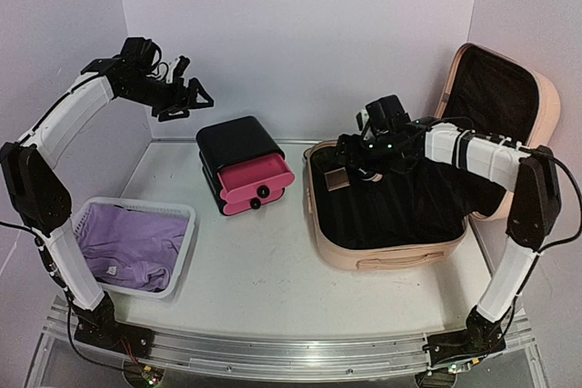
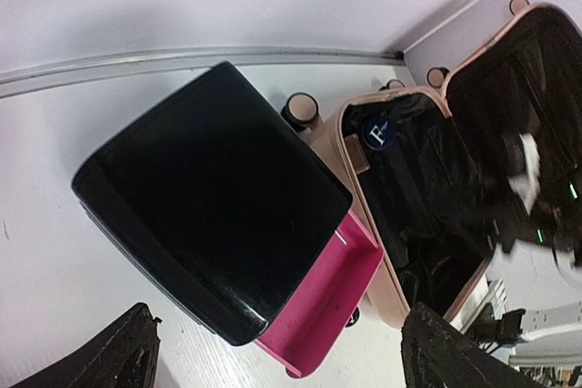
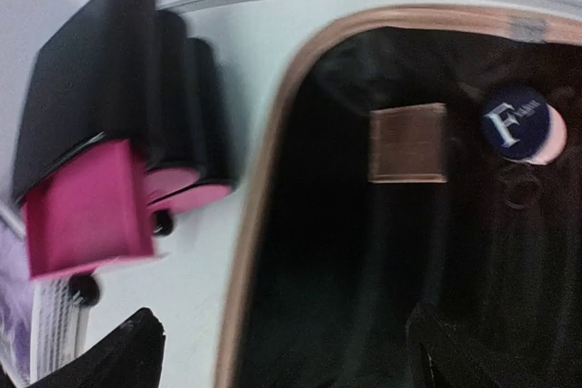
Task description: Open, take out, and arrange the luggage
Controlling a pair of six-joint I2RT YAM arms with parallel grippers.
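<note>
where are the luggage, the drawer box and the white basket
luggage [image 1: 382, 256]: top external view, peach front wall
drawer box [image 1: 235, 143]: top external view, black top
white basket [image 1: 145, 205]: top external view, far rim

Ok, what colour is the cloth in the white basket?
Lavender purple cloth; clearest in the top external view.

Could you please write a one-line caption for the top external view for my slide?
Opened luggage with the right gripper open over it; left gripper open, raised near the drawer box.

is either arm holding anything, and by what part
Nothing is held: the left tool hangs open in the air, the right tool open over the luggage.
</note>
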